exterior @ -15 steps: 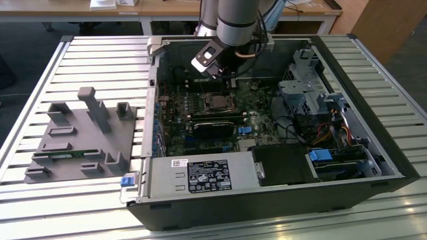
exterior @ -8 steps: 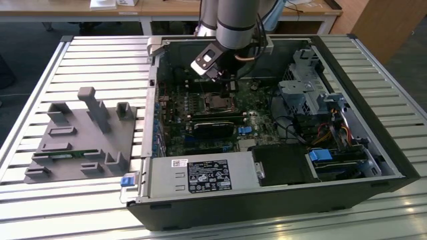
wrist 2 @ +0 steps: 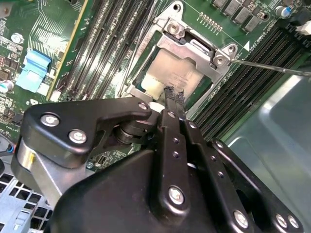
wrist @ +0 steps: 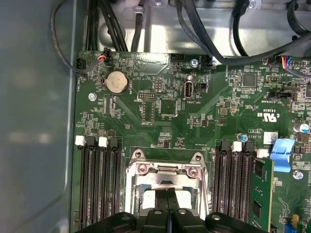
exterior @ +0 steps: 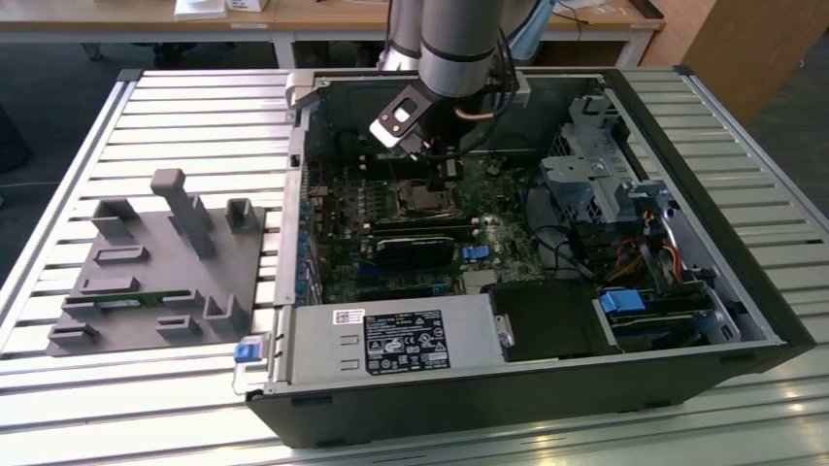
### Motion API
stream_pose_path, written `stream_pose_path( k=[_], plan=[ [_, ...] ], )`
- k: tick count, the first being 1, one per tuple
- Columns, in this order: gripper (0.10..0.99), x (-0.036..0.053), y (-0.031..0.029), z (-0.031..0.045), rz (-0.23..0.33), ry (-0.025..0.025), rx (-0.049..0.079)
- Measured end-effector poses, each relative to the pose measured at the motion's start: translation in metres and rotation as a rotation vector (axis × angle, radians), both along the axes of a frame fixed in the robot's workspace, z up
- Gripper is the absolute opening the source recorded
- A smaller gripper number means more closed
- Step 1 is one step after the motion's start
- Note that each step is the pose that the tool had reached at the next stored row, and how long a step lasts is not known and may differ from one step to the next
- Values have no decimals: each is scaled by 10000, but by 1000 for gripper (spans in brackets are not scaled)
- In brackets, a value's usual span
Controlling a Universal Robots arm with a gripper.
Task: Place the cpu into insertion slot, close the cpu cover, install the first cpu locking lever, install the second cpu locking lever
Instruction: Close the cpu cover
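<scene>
The cpu (wrist 2: 167, 68) lies inside the window of the cover (wrist 2: 181, 46), which sits flat over it, while the gripper (wrist 2: 172, 94), jaws pinched together on nothing, points its tips at that window, a thin lever (wrist 2: 272, 67) juts out beside the cover, and the white print on the board (wrist: 184, 116) beyond it is unreadable to me.

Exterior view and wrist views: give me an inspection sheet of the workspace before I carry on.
Surface: slatted metal table carrying the open computer case.
Job's things: cpu seated in the socket; cpu cover apparently lying down around it; one thin lever sticking out over the memory slots.
Clutter: grey fixture block beside the case.
Grippers: hand shut, tips down at the socket window.
Cables: black cables past the board's edge.
Surroundings: wooden desks behind.
</scene>
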State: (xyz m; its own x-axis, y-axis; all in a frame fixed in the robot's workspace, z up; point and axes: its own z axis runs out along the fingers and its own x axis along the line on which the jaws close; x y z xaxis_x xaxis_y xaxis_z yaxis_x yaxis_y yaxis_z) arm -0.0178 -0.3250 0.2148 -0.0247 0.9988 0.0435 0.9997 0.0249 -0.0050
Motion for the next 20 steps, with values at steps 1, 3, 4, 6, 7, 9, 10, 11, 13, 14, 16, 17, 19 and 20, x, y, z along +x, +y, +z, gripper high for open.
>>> stream_pose_path(
  k=[1, 3, 4, 6, 7, 9, 10, 11, 13, 14, 16, 17, 19, 20],
  plan=[
    [114, -1, -1, -2, 0, 0, 0],
    [114, -5, -3, -6, 0, 0, 0],
    [114, -7, -3, -8, 0, 0, 0],
    [114, -13, -5, -13, 2, 0, 0],
    [114, -18, -6, -15, 5, 0, 0],
    [114, -26, -8, -23, 9, -1, 1],
    [114, -29, -9, -27, 11, -1, 2],
    [114, -36, -10, -29, 13, -1, 1],
    [114, -58, -11, -33, 20, 0, 0],
    [114, -69, -11, -34, 22, 0, 1],
    [114, -93, -11, -35, 25, -1, 2],
    [114, -104, -11, -35, 29, 0, 4],
    [114, -126, -12, -36, 38, 0, 8],
    [114, -138, -11, -36, 44, 0, 11]
  ],
)
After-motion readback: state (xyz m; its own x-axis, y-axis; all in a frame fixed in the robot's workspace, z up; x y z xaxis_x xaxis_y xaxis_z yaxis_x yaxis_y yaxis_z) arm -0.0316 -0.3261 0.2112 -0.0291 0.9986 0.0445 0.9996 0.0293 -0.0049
